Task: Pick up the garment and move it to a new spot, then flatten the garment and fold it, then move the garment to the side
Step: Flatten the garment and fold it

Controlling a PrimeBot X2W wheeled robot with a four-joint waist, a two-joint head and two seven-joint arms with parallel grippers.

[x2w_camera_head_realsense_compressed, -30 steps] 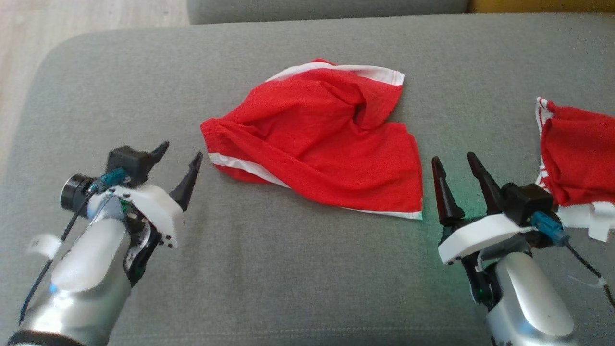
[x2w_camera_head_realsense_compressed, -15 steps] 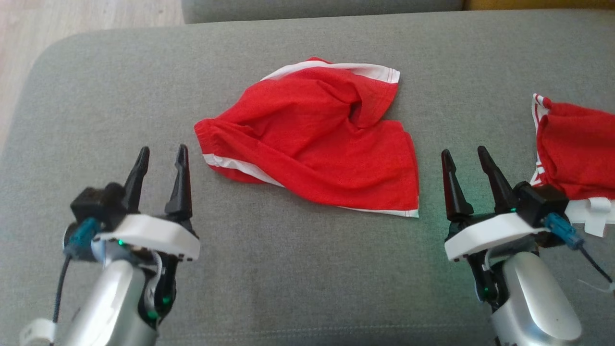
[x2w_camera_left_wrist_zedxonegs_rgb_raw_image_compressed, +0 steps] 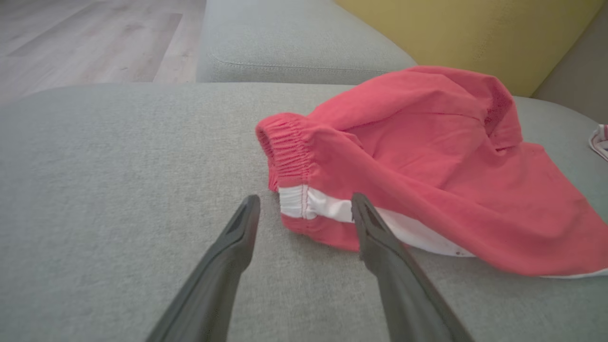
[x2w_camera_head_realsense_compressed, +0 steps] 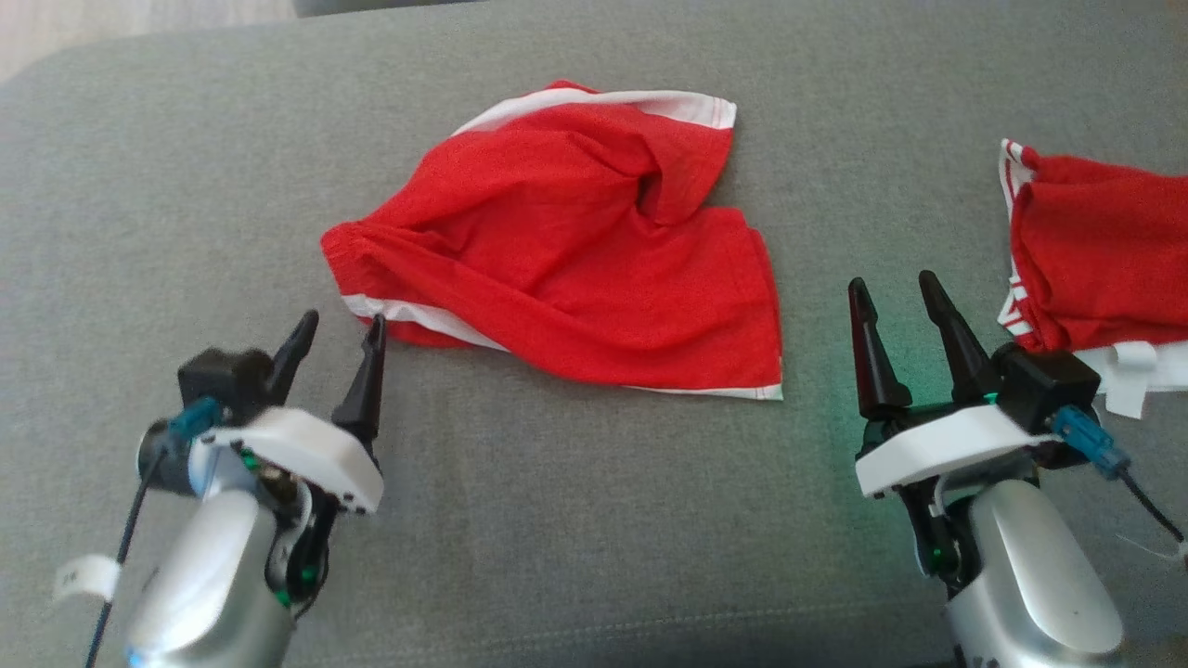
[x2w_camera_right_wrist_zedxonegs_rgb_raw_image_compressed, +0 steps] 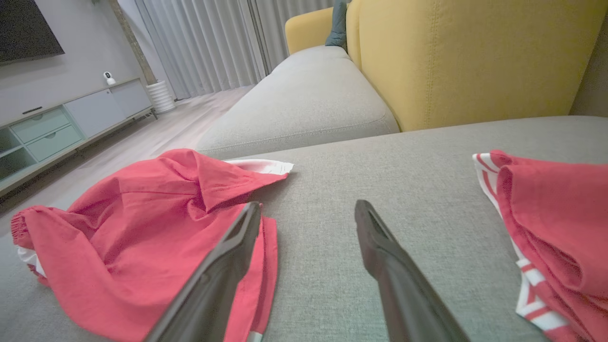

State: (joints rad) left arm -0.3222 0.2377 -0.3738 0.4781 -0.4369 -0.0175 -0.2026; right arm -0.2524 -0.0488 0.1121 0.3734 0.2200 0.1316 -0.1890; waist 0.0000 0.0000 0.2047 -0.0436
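Looking barely started: crumpled red white-trimmed shorts (x2w_camera_head_realsense_compressed: 566,260) lie unfolded, left gripper (x2w_camera_head_realsense_compressed: 343,322) and right gripper (x2w_camera_head_realsense_compressed: 890,280) beside them both gaping, empty.

Nothing legible in any view right now.
Lower left of the head view, a small white tag (x2w_camera_head_realsense_compressed: 86,577) dangles with a few faint dark marks on it, too small and blurred to make out. Over at the right edge, white labels (x2w_camera_head_realsense_compressed: 1130,380) poke out from under the second red garment (x2w_camera_head_realsense_compressed: 1104,250), and whatever is printed on them can't be read either.
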